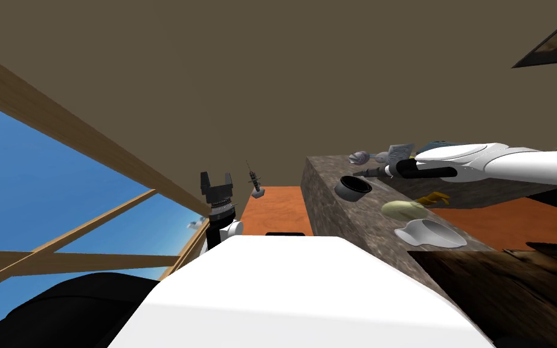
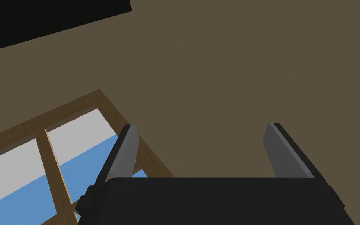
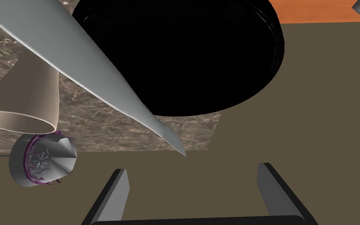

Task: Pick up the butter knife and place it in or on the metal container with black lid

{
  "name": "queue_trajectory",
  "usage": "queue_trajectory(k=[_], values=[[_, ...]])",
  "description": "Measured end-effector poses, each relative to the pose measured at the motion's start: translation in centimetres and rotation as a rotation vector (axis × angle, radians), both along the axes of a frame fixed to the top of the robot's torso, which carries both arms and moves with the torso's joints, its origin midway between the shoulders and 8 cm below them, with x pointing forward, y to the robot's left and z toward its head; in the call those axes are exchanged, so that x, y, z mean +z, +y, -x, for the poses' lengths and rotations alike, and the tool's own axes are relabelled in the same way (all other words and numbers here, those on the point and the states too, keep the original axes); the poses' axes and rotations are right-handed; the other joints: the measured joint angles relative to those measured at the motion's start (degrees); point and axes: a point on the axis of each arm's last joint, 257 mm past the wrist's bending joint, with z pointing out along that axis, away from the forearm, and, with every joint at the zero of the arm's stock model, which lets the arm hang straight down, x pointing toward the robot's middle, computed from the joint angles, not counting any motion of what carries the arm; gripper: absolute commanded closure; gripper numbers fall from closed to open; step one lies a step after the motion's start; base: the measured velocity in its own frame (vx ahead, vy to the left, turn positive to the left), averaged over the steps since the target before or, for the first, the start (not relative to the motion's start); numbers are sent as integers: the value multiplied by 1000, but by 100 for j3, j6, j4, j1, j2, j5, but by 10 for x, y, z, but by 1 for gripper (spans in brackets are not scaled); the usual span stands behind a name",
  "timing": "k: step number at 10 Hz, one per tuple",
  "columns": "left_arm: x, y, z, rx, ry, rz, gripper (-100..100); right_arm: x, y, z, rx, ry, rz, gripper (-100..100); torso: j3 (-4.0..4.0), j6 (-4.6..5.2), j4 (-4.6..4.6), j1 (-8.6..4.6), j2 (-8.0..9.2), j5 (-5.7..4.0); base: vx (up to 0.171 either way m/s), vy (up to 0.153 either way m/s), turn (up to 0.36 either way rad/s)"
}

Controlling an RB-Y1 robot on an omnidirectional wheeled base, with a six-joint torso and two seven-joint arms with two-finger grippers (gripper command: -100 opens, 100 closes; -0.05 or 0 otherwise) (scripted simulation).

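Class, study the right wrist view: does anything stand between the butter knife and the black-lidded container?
Nothing visible does. The butter knife overlaps the container's black lid with nothing between them; the beige cup and purple-trimmed object sit aside. The right gripper is open near the knife's tip.

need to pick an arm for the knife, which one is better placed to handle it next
Right. The right claw, open, sits close to the butter knife and the container's black lid on the counter. The left claw, also open, is raised near the window, away from the counter.
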Motion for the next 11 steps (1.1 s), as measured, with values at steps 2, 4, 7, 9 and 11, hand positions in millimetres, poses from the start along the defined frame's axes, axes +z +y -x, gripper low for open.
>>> queue_trajectory(k=[2,4,7,9,11], values=[[0,0,0,0,0,0,0,4,-3,0,-20,4,1,-100,0,0,0,4,-1,1,-74,-40,115],[0,0,0,0,0,0,0,10,-6,-1,-40,5,3,-100,1,1,1,4,1,1,-73,-40,134],[0,0,0,0,0,0,0,16,-10,-1,-72,7,-1,-100,-5,3,-2,8,-10,1,-46,-27,69],[0,0,0,0,0,0,0,21,-13,-1,-93,7,1,-100,-5,0,-2,6,-8,1,-73,-38,124],[0,0,0,0,0,0,0,27,-16,-1,-115,5,2,-100,1,2,1,4,0,1,-76,-32,102]])
